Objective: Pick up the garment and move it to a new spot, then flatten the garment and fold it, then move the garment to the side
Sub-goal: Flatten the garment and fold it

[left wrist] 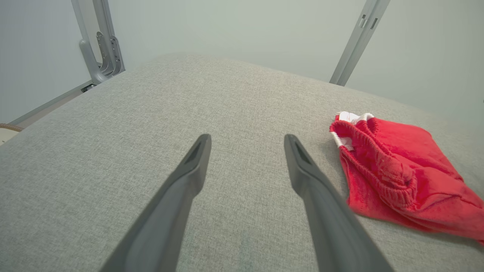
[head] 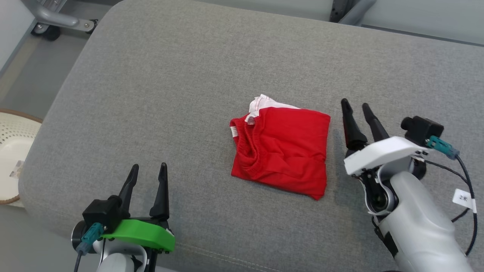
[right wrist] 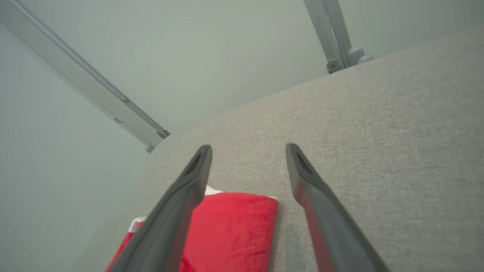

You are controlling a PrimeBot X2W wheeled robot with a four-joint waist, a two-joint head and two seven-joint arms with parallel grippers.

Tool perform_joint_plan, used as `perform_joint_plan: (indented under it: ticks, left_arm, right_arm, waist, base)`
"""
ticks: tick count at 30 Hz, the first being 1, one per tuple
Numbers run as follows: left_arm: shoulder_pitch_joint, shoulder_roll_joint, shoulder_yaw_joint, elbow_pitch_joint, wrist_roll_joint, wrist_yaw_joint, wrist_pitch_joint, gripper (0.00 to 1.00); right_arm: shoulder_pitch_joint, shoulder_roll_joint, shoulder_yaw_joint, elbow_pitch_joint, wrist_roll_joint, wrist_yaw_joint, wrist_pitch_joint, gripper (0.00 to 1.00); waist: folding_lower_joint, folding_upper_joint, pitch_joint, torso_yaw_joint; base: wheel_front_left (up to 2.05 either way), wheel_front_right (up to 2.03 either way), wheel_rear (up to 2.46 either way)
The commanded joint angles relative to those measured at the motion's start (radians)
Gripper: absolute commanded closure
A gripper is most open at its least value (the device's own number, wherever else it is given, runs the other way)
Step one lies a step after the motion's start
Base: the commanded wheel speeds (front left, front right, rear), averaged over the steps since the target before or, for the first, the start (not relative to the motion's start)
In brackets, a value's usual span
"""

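- The garment [head: 281,153], red with a white edge peeking out at its 11 o'clock corner, lies folded into a rough square on the grey cushion [head: 170,75]. In the head view it sits a little toward 3 o'clock from the middle.
- Its elastic waistband runs down the 9 o'clock side, bunched and wrinkled; the 3 o'clock side is a smooth fold.
- The right gripper [head: 355,102] stands just beside the garment at its 3 o'clock, apart from the cloth. Its fingers are spread, point to 12 o'clock and hold nothing.
- In the right wrist view the garment's folded corner shows low between the fingers, partly behind the 9 o'clock finger.
- The left gripper [head: 149,166] sits at 8 o'clock from the garment and well apart from it, near the cushion's near edge. Its fingers are spread wide and empty.
- A pale basket [head: 11,151] shows at 9 o'clock, off the cushion.
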Motion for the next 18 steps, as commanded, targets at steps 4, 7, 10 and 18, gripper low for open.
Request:
perform_joint_plan:
  ticks: [4, 7, 10, 18]
  left_arm:
    - [0.025, 0.002, 0.039, -0.01, 0.014, 0.009, 0.001, 0.0]
    - [0.038, 0.002, 0.066, -0.005, 0.033, 0.011, 0.001, 0.0]
    - [0.054, 0.002, 0.097, -0.001, 0.051, 0.011, 0.001, 0.0]
    - [0.104, 0.002, 0.172, 0.009, 0.094, 0.011, 0.001, 0.0]
  right_arm:
    - [0.127, 0.01, -0.162, -0.102, -0.195, 0.0, -0.002, 0.0]
    - [0.209, 0.029, -0.244, -0.16, -0.289, 0.0, -0.002, 0.0]
    - [0.28, 0.04, -0.298, -0.21, -0.359, 0.0, -0.002, 0.0]
    - [0.411, 0.051, -0.303, -0.279, -0.477, 0.0, -0.002, 0.0]
  waist:
    - [0.0, 0.0, -0.037, -0.06]
    - [0.0, 0.0, -0.062, -0.096]
    - [0.0, 0.0, -0.088, -0.139]
    - [0.0, 0.0, -0.15, -0.243]
  base:
    - [0.0, 0.0, 0.0]
    - [0.0, 0.0, 0.0]
    - [0.0, 0.0, 0.0]
    - [0.0, 0.0, 0.0]
